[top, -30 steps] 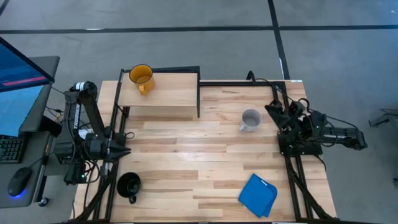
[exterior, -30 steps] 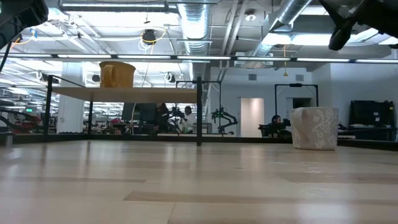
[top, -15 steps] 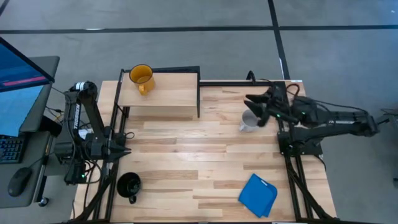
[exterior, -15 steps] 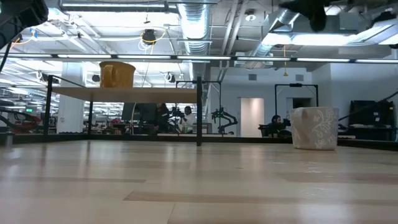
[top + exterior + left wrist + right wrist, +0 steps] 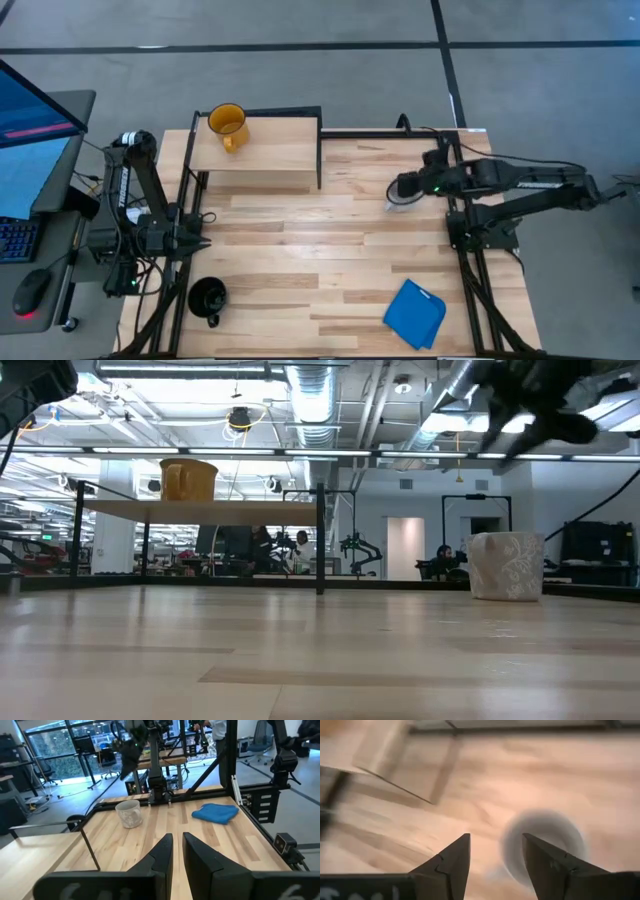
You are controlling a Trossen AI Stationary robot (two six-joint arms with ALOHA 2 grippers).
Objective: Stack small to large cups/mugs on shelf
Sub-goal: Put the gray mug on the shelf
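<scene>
Three mugs sit on my screens, none of them nested. On my left, the left gripper (image 5: pixel 203 243) waits at the worktop's (image 5: pixel 330 270) left edge, its dark jaws nearly closed with only a thin slit between them, holding nothing. Near the front-left corner sits the glossy black mug (image 5: pixel 208 297), round and handled; I cannot tell if it holds anything. The shelf (image 5: pixel 260 150), a smooth light-wood slab on a thin black metal frame, stands at the back-left corner, and the yellow-orange mug (image 5: pixel 227 124) stands upright on its back-left corner, looking empty. Further right, the pale grey-white mug (image 5: pixel 505 565), with a faint mottled surface, stands on the slatted wood near the right edge. My right gripper (image 5: pixel 403 186) hovers over it, jaws spread apart, empty. A soft blue folded cloth (image 5: pixel 415 313) lies at the front-right.
</scene>
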